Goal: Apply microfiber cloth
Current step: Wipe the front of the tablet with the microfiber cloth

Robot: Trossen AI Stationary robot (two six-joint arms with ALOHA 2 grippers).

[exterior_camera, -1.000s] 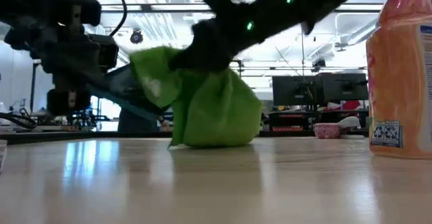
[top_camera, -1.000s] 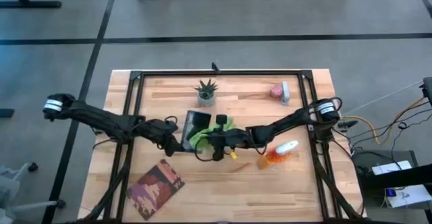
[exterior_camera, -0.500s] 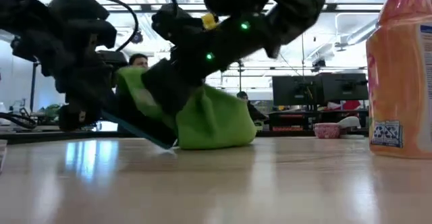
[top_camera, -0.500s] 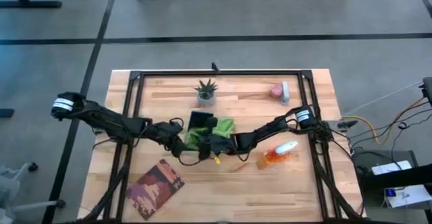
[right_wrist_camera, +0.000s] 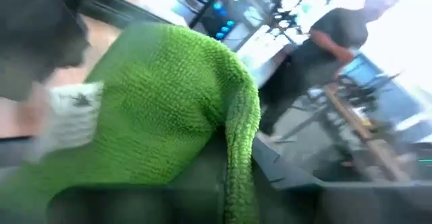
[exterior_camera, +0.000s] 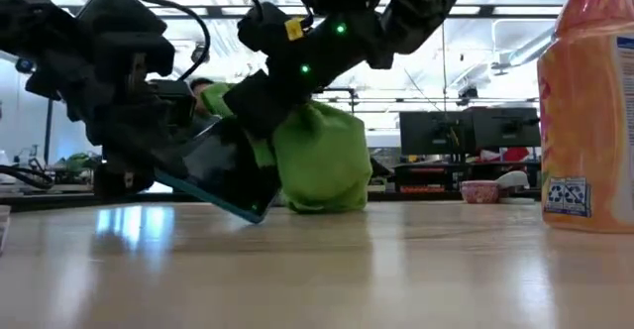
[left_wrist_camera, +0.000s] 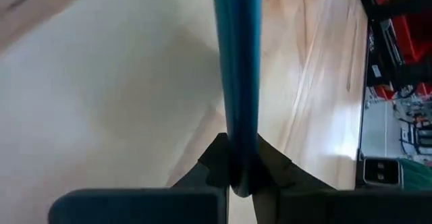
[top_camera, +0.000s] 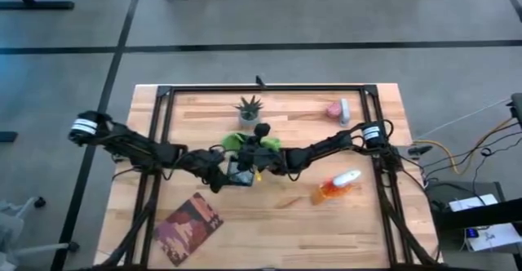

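Even overhead light fills the high view, with soft shadows under the arms on the desk (top_camera: 359, 222). In the low view, bright ceiling strips backlight the dark arms and leave a pale sheen on the desk; the near orange spray bottle (exterior_camera: 591, 111) is soft. The right wrist view is motion-blurred, its background overexposed behind the microfiber cloth (right_wrist_camera: 162, 116).

The bright lime-green microfiber cloth (top_camera: 237, 140) (exterior_camera: 319, 161) (right_wrist_camera: 162, 109) is a soft, knobbly-woven rag with a small white label. It is bunched into a rounded lump near the middle of the table, its lower end resting on the wood, pressed against a tilted dark slab.
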